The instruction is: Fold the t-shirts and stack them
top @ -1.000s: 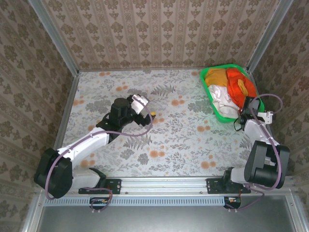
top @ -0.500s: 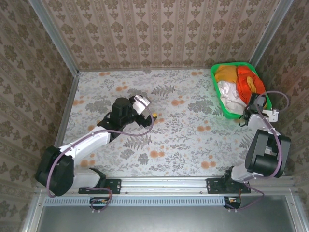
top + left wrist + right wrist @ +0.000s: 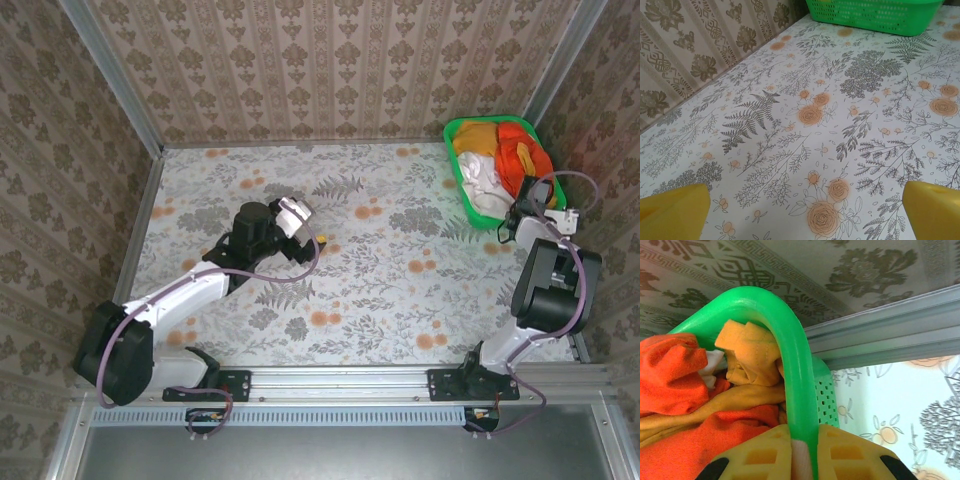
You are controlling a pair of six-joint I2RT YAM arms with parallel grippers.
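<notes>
Right gripper (image 3: 802, 440): pinches the basket (image 3: 792, 350) rim, likely to drag it.
Left gripper (image 3: 805, 212): spread wide, empty, above the surface (image 3: 840, 125).
T-shirts (image 3: 690, 450): heaped inside, unfolded.

Surface (image 3: 400, 300): bare floral run from centre to near right, passable.
Left arm (image 3: 200, 285): lies diagonally over left-centre; left tool (image 3: 802, 212) spread wide.
Basket (image 3: 875, 15): far right corner, tight to walls (image 3: 330, 70), heaped with t-shirts (image 3: 490, 160); right tool (image 3: 802, 450) clamped on its near rim, blocking that side.
</notes>
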